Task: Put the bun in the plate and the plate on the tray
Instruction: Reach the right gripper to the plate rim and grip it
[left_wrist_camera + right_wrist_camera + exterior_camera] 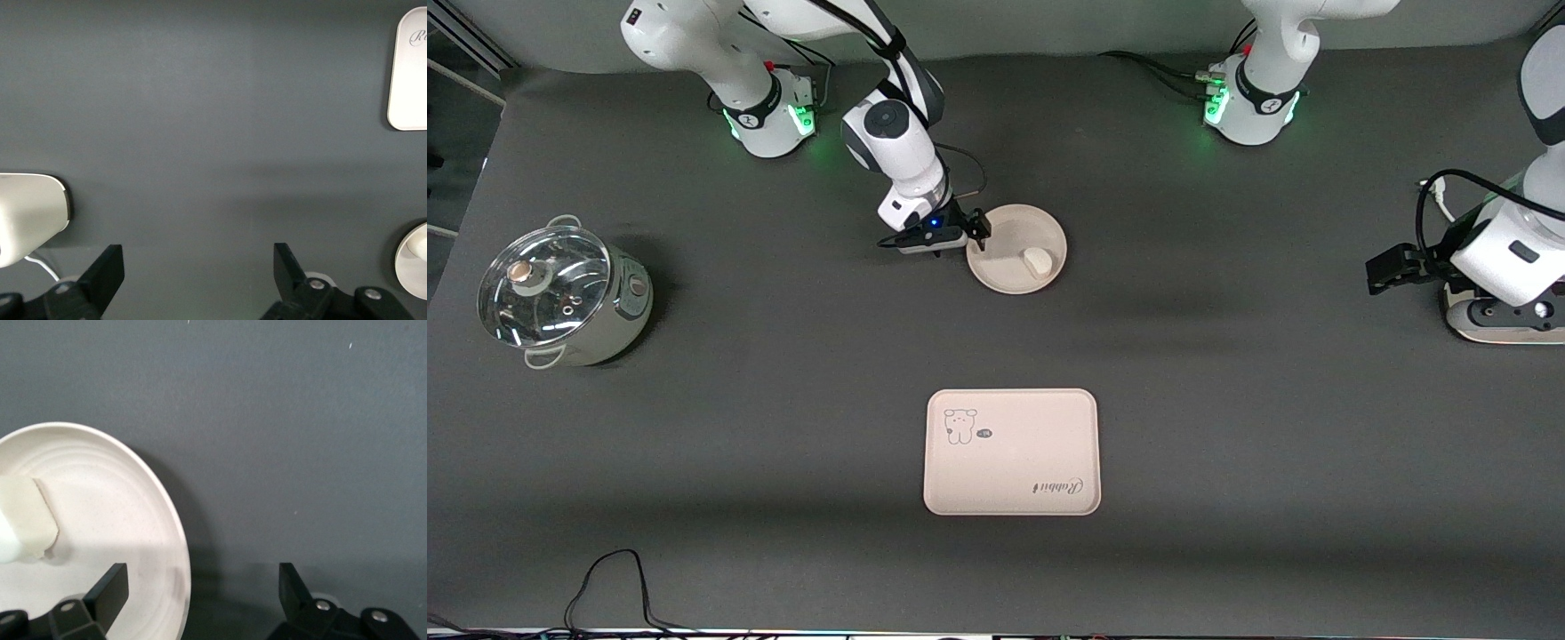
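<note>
A: Tray (1011, 452), cream-beige, rectangular with rounded corners, lay nearest the front camera, well apart from both claws. It bore a small cartoon animal and the script "Rabbit"; a smaller mark beside the animal could not be read.

B: And the rest of the task's things?

A: The round cream-beige plate (1016, 248) sat farther from the front camera than the tray, already holding the small off-white bun (1036, 261). The right gripper (977, 233) stood at the plate's rim on the side toward the right arm's end, its fingers spread wide astride that rim.

B: The other arm?

A: The left gripper (1376, 271) waited at its own end of the table, also wide open, much farther from the plate.
</note>
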{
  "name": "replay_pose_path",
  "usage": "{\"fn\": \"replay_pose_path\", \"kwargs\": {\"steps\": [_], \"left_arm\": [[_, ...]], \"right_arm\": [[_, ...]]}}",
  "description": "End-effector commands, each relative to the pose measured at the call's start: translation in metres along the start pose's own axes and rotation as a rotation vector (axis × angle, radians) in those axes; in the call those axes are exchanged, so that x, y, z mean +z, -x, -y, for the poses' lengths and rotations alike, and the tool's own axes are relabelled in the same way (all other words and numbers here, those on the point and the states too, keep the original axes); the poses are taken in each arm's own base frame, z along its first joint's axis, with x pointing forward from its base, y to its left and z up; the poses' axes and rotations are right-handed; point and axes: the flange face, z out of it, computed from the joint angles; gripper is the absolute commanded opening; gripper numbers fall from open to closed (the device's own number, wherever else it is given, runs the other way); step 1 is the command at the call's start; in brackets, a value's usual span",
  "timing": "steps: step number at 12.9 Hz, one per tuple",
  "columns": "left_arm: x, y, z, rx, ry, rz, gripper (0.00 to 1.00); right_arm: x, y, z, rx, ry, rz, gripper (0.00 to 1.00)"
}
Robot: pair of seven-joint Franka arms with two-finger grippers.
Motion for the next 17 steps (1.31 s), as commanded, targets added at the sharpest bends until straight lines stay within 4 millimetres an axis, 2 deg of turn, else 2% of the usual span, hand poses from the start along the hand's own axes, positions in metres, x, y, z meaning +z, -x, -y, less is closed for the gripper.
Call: {"fn": "replay_pose_path", "kwargs": {"steps": [1, 3, 5, 7, 11, 14, 17], "left_arm": [[-0.001, -0.002, 0.0044, 0.012, 0.001, 0.006, 1.0], [-0.001, -0.002, 0.0042, 0.012, 0.002, 0.006, 1.0], [-0.0012, -0.0021, 0.0025, 0.015, 0.002, 0.005, 1.0], [-0.0012, -0.0021, 0.0025, 0.015, 0.002, 0.005, 1.0], [-0.0016, -0.0026, 0.0023, 0.015, 0.004, 0.0, 1.0], [-0.0015, -0.0024, 0.0023, 0.015, 0.004, 0.002, 1.0], [-0.0015, -0.0024, 0.0022, 0.015, 0.006, 0.002, 1.0]], "right_arm": [[0.0026, 0.0106, 0.0111, 0.032, -0.028, 0.015, 0.98], [0.0032, 0.0107, 0.0112, 0.029, -0.026, 0.018, 0.81], [0.0061, 0.0116, 0.0097, 0.027, -0.019, 0.022, 0.72], [0.0059, 0.01, 0.0098, 0.03, -0.019, 0.023, 0.47], [0.0051, 0.009, 0.0101, 0.032, -0.019, 0.024, 0.11], [0.0051, 0.009, 0.0101, 0.032, -0.019, 0.024, 0.0], [0.0015, 0.0078, 0.0124, 0.03, -0.026, 0.02, 0.0]]}}
